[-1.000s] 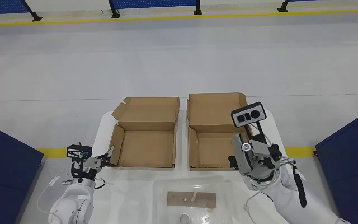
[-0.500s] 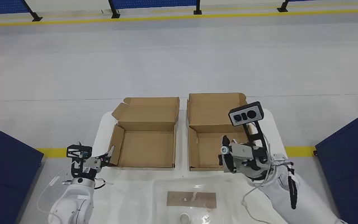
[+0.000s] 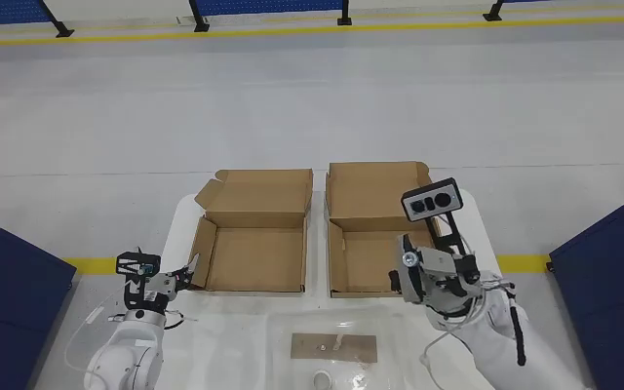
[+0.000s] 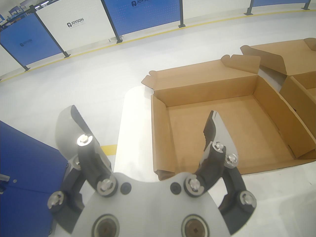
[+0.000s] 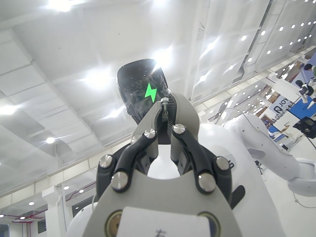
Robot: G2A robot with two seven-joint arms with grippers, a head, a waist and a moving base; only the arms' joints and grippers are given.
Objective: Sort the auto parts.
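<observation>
Jaws of the right gripper (image 5: 164, 109) are pinched nearly together on a small silvery threaded metal part (image 5: 164, 100). The claw is turned upward, and its arm stands above the near right corner of the right-hand open brown cardboard box (image 3: 366, 255). The left gripper (image 4: 142, 112) has its jaws spread wide with nothing between them, at the left edge of the white table (image 3: 234, 314), just beside the left-hand open brown cardboard box (image 4: 246, 124).

Pale glossy floor (image 3: 292, 88) with yellow line (image 3: 292, 29), blue-white partition panels (image 4: 138, 3), bright ceiling lights (image 5: 59, 2).
</observation>
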